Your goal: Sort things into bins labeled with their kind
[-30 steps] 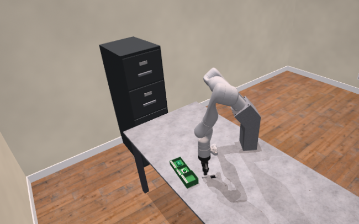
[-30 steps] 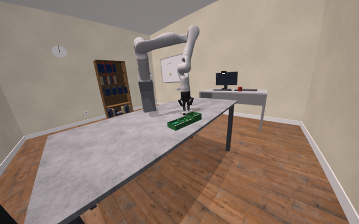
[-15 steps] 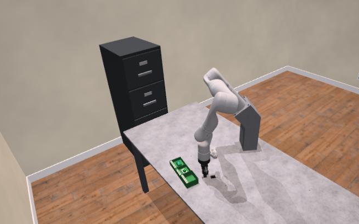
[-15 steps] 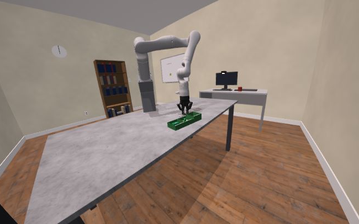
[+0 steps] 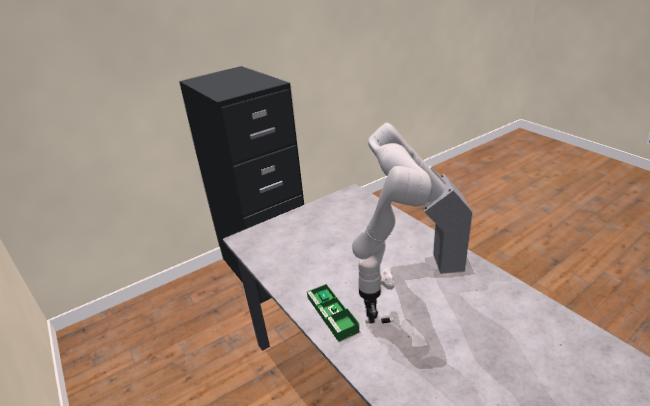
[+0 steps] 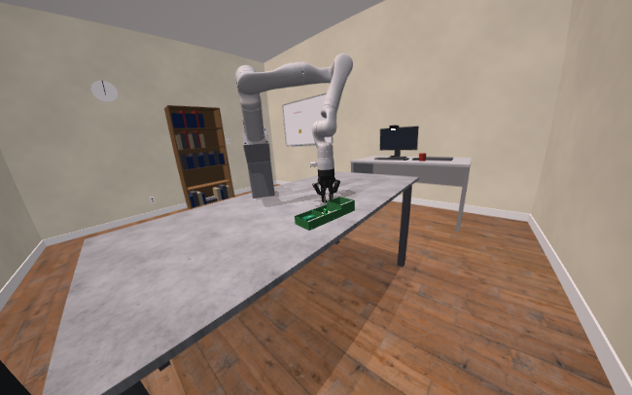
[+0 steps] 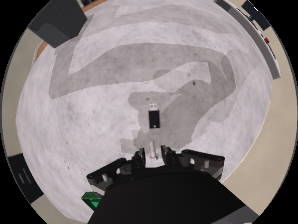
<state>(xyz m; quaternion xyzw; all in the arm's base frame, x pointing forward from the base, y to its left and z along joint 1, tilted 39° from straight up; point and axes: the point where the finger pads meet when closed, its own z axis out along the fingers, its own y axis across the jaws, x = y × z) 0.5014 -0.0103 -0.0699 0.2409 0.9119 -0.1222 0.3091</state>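
Three green labelled bins (image 5: 333, 315) stand in a row near the table's edge; they also show in the exterior view (image 6: 326, 212). The far bin holds a green thing and the middle bin a black-and-white thing. My gripper (image 5: 370, 318) hangs low over the table just right of the bins, fingers partly apart. In the wrist view a small pale thing (image 7: 152, 152) shows between the fingertips; I cannot tell if they touch it. A small black thing (image 5: 385, 319) lies on the table just beyond the gripper, and also shows in the wrist view (image 7: 153, 117). The white thing by the arm is part of it.
The arm's grey base (image 5: 451, 226) stands at the table's far side. A black filing cabinet (image 5: 244, 151) stands beyond the table's corner. The table edge runs close along the bins' left side.
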